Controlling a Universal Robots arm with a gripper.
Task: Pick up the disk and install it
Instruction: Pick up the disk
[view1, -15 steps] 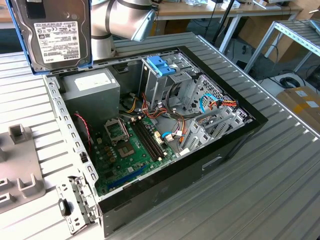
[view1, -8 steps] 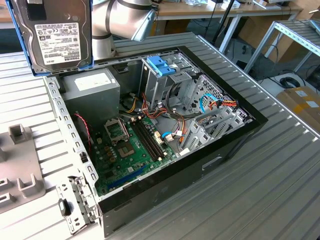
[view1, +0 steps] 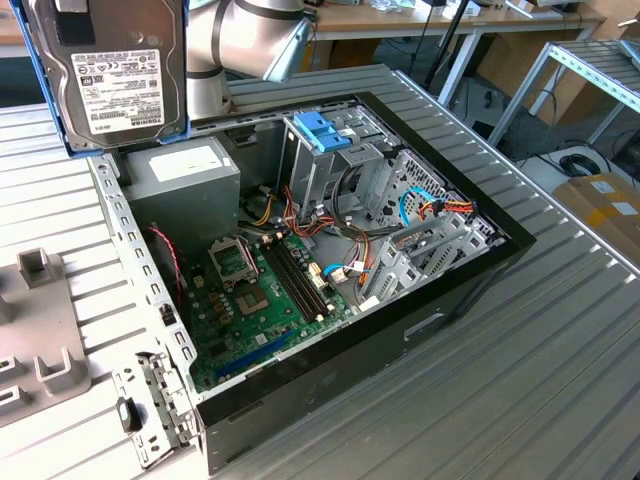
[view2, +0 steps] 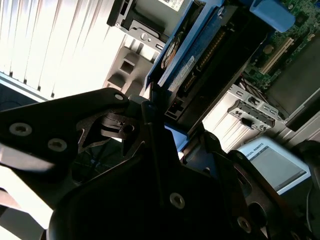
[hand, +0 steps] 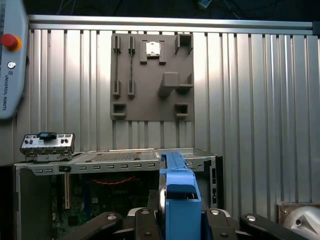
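Note:
The disk (view1: 120, 70), a dark-grey drive with a white label in a light-blue carrier rail, hangs upright in the air at the exterior view's upper left, above the back corner of the open computer case (view1: 480, 262). In the first wrist view my gripper (hand: 177, 219) is shut on the disk, with the blue carrier (hand: 178, 192) standing between the black fingers (hand: 141, 220). The second wrist view shows the disk's edge (view2: 192, 60) running away from the gripper (view2: 162, 112) over the case.
Inside the case are a motherboard (view1: 255, 290), a grey power supply (view1: 185, 175) and a metal drive cage with a blue latch (view1: 322, 130). A grey fixture plate (view1: 40, 330) lies on the ribbed table beside the case. A small metal bracket (view1: 150, 400) sits at the case's near corner.

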